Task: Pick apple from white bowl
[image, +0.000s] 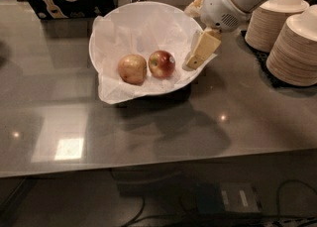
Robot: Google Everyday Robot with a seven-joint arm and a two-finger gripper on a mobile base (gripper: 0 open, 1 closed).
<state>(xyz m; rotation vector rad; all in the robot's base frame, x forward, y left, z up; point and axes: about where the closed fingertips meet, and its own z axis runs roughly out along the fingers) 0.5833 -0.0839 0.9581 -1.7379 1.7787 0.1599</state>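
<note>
Tan apple [132,69], plate stacks [295,47], grey counter [208,127]
</note>
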